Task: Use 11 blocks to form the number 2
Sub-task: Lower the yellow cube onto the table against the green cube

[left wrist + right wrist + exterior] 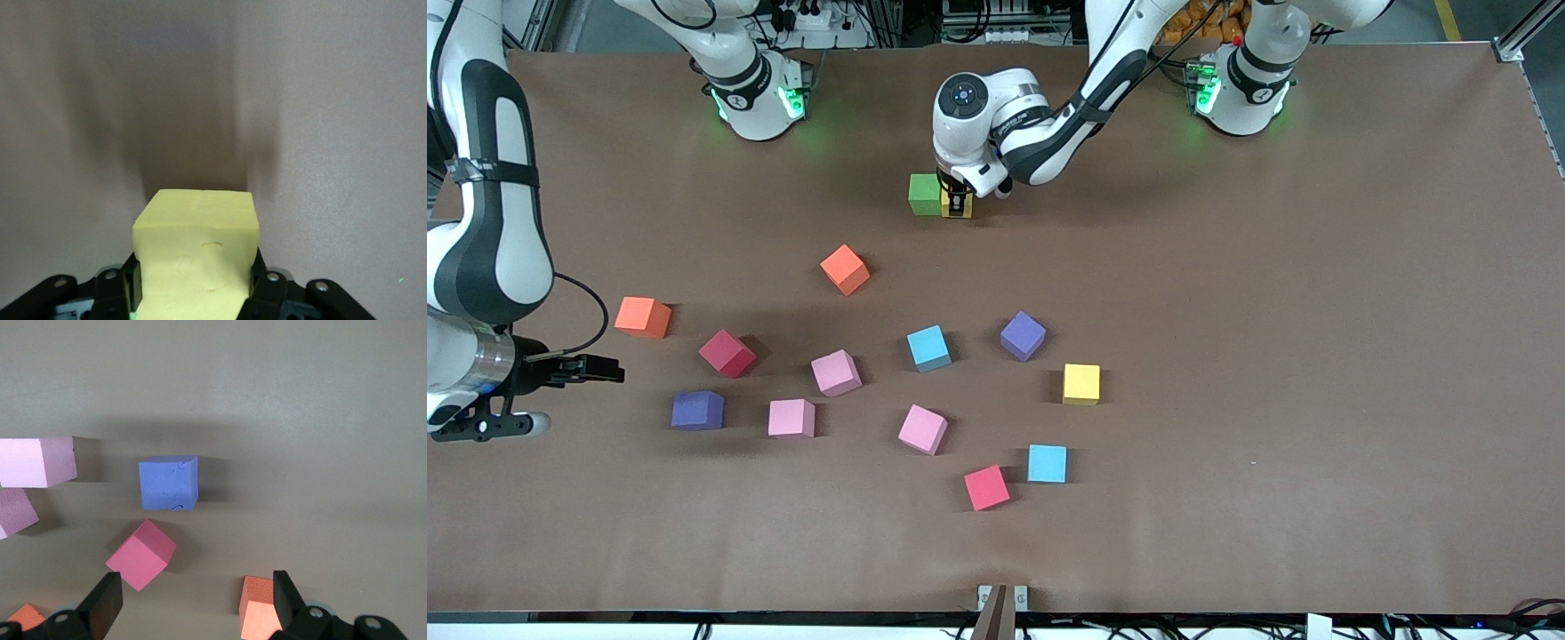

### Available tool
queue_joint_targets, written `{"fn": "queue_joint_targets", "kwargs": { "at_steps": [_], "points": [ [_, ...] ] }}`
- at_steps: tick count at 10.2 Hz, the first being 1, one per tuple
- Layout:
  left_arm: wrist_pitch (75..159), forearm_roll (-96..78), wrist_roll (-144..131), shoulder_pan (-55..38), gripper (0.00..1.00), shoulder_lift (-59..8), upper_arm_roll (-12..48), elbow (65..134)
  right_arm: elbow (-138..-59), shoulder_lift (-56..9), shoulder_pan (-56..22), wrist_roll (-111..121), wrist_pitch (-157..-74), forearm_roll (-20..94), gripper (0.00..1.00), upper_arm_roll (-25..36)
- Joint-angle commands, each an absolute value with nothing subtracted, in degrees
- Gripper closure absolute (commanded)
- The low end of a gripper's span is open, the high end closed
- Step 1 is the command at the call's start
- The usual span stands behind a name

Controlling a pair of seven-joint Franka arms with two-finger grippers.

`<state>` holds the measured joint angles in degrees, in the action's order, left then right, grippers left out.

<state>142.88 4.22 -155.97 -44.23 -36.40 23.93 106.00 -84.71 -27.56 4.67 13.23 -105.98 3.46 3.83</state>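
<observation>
Front view shows the left gripper [958, 201] fingers clamping a yellow block [958, 212] beside a green block [924, 194] on the brown surface [1316, 356], while the right gripper [600, 369] waits open-fingered.

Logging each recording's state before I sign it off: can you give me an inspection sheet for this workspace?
Surface: brown table, flat, bare at the left arm's end.
Job's things: green block beside a yellow block, touching, near the bases; twelve loose blocks scattered nearer the camera: two orange, two red, three pink, two purple, two light blue, one yellow.
Clutter: nothing seen.
Grippers: left pincer shut on the yellow block, at table level; right pincer open, waiting over the right arm's end, above an orange block.
Cables: black cable looping along the right arm.
Surroundings: power strips and wiring above the table's top edge.
</observation>
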Motion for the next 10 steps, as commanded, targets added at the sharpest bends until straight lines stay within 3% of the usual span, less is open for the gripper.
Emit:
{"fn": "queue_joint_targets", "kwargs": {
  "at_steps": [1,7,10],
  "points": [
    [141.77,7.29,-161.19,-44.56,0.79,-37.61,24.26,104.41,-84.99,-27.42,5.27,14.41,-106.26,4.57,0.00,3.43],
    [141.77,7.73,-162.07,-44.91,0.58,-38.23,24.26,104.24,-84.99,-27.33,4.31,13.89,-105.91,4.66,0.00,3.43],
    [141.77,7.73,-162.07,-44.91,0.30,-38.23,24.26,104.24,-84.90,-27.07,4.04,13.88,-105.82,4.66,0.00,3.34]
  ]
}}
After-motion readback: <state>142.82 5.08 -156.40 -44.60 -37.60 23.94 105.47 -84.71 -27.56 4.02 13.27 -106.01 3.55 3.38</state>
